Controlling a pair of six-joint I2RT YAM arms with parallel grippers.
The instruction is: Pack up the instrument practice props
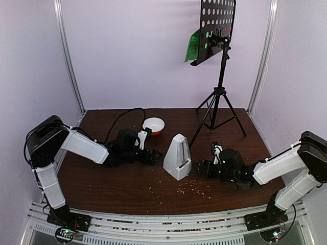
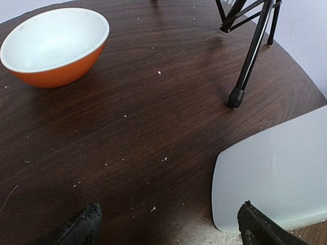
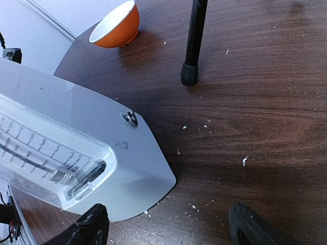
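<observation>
Packing apparently not begun: metronome upright on counter, music stand erect behind it, green page on its desk; left gripper and right gripper flank the metronome, both released, empty.

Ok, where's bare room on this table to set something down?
Widest bare patch: the front strip of the table between the metronome and the near edge, only crumbs. Crowded: centre, where left gripper and right gripper flank the metronome; bowl and music stand legs behind.
</observation>
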